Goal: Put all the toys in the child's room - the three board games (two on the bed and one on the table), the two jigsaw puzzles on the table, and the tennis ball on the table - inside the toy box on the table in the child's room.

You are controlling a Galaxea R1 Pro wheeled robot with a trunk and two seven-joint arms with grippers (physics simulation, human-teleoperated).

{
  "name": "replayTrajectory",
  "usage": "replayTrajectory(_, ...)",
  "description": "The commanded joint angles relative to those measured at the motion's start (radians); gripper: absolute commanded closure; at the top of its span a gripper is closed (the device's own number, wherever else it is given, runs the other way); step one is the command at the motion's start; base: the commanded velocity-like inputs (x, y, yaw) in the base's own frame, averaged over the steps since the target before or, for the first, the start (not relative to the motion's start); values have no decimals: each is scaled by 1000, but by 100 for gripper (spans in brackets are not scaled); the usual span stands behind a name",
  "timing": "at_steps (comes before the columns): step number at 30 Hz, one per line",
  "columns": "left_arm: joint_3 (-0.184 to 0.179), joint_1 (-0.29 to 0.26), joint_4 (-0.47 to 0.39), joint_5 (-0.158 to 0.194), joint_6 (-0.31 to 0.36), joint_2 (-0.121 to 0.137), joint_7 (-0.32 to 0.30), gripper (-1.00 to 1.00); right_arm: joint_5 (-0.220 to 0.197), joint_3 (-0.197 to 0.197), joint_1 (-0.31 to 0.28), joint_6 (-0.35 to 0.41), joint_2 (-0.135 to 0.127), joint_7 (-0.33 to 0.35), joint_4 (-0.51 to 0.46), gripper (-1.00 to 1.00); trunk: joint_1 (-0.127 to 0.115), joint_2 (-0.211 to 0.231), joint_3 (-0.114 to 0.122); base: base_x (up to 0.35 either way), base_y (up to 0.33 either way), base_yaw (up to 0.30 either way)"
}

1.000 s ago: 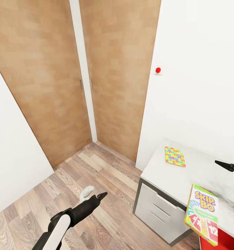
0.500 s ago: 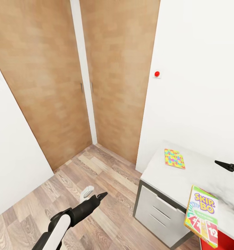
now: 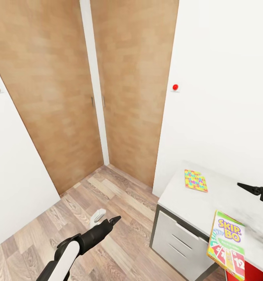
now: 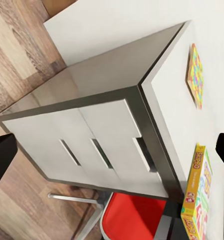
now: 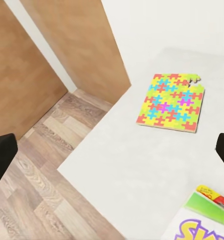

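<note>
Both grippers are empty. In the head view the left gripper [image 3: 108, 223] hangs over the wood floor [image 3: 108, 195], well apart from the table [image 3: 194, 203], with its dark tips close together there; its wrist view shows the two fingertips at opposite edges of the picture, which suggests the jaws are spread wide. Only the dark tip of the right gripper [image 3: 246, 188] shows in the head view, pointing over the table top; its wrist view also puts the fingertips at opposite edges, so it reads as spread too and holds nothing.

A jigsaw puzzle [image 3: 195, 180] — a flat square of yellow, pink, green and blue pieces — lies on the pale table top near the wall, one corner piece slightly out of place in the right wrist view [image 5: 172, 102]. A yellow-green Skip-Bo game [image 3: 226, 242] lies nearer the robot, appearing to jut past the table's front edge above a red chair [image 3: 248, 271].

Risks, as a judgement: the game looks poorly supported, so a nudge from the arm or the base could tip it onto the chair or floor. The puzzle is thin and flat against the table, so fingers may slide over it rather than catch an edge. The toy box is out of frame, so its position must be found first.
</note>
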Motion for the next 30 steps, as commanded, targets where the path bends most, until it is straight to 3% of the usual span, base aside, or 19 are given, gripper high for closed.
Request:
replayTrajectory(1,-1,-1,0,2,3,1,-1,-100,-3,-1,1,10,3,1,-5,-100,1,-2,0,0,0,0)
replayTrajectory(21,-1,-1,0,6,3,1,-1,-100,10,-2,11,27,16,-2,-26,-100,1,-2,29,1,1,2)
replayTrajectory(30,0,-1,0,6,3,1,-2,-100,10,-10,11,27,16,-2,-28,-100,1,-2,33,61,113,-13)
